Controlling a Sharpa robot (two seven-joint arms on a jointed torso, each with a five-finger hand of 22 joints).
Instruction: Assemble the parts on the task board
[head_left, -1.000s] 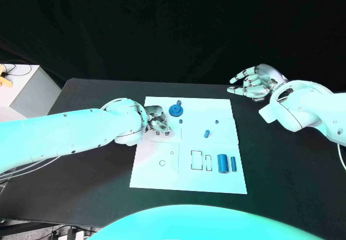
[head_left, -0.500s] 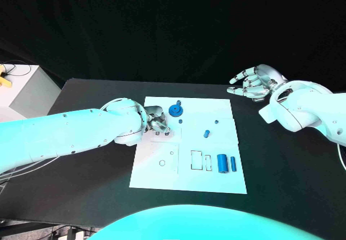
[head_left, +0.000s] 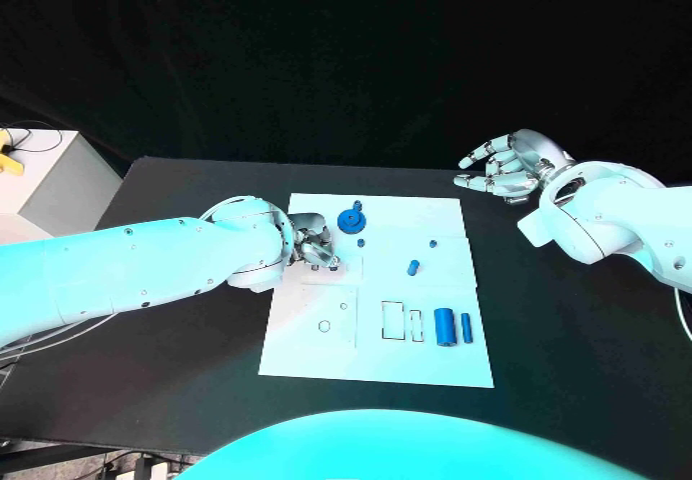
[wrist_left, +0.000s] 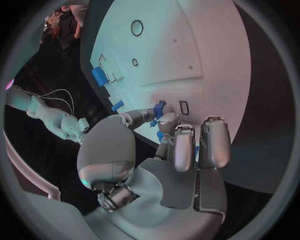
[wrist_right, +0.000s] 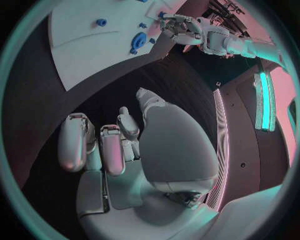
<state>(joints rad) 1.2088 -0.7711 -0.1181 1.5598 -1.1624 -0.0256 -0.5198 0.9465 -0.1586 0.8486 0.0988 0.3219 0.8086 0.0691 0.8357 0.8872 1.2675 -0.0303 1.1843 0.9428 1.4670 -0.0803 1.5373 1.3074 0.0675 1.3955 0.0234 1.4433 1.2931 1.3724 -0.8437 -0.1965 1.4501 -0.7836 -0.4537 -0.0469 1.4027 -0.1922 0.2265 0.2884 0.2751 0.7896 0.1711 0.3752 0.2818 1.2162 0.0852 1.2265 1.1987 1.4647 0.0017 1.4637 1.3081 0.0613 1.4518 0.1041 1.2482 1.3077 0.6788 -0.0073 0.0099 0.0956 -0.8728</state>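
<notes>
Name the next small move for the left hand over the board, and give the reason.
Probably a short, slow descent of the left hand to seat the small blue part pinched at its fingertips. The hand sits over the left side of the task board, beside the blue round part, while the right hand is open, off the board.

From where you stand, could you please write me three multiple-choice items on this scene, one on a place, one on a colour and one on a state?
1. Where is the left hand?
A. Over the task board's upper left part
B. Off the table
C. On the board's lower right corner

2. What colour is the round gear part?
A. Red
B. Blue
C. Yellow

3. What is the right hand doing?
A. Holding a cylinder
B. Pressing the board
C. Holding nothing, fingers apart

Answers: 1 A, its fingers lie beside the gear; 2 B, blue against white; 3 C, raised beyond the board's corner.
</notes>
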